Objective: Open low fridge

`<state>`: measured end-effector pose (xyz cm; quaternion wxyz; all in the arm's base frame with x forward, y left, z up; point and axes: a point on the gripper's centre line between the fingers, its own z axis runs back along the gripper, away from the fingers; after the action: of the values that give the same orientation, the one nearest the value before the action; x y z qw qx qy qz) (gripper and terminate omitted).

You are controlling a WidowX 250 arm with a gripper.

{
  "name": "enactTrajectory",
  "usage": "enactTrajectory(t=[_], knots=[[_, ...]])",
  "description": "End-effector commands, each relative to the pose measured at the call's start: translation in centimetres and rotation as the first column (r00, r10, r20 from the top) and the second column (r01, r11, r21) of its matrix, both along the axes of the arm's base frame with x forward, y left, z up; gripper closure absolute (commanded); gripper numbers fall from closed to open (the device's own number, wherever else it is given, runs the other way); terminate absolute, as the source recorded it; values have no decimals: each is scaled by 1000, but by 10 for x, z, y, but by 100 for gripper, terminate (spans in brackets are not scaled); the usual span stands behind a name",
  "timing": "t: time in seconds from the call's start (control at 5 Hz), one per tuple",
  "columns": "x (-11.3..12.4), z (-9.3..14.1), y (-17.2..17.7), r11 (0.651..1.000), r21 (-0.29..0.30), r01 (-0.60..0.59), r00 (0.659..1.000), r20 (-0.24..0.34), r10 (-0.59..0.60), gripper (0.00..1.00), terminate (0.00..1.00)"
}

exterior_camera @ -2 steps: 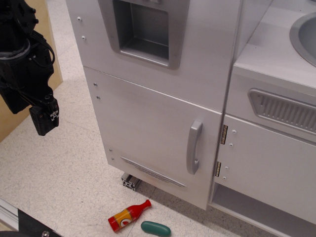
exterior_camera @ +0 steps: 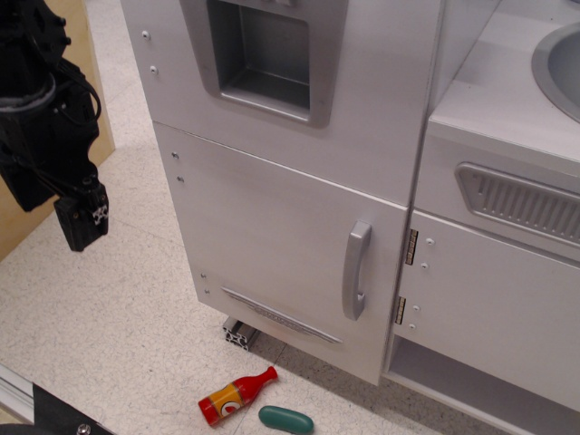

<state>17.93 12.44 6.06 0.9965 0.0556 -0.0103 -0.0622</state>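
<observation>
The tool (exterior_camera: 82,220) hangs at the left edge of the view, black and bulky, well apart from the fridge; whether its jaws stand apart or together I cannot tell, since only the dark tip shows. Compared with a moment ago it has hardly moved, so no real approach has begun. To its right stands the low fridge (exterior_camera: 281,245), its white door fully shut, with a silver trim strip (exterior_camera: 281,315) near the bottom. The curved silver handle (exterior_camera: 356,269) sits by the door's right edge, beside the hinges (exterior_camera: 410,246). On the floor below lie a red bottle (exterior_camera: 236,395) and a green pod (exterior_camera: 285,420). Opening looks wholly undone; the tool would likely have to cross to the handle.
</observation>
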Motion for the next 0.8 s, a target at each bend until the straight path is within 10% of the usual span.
enactTrajectory(t=[0.0, 0.6], knots=[[46, -33, -66, 1000, -31, -6, 999, 39, 7, 0, 0], [111, -52, -133, 992, -106, -72, 980, 176, 90, 0, 0]])
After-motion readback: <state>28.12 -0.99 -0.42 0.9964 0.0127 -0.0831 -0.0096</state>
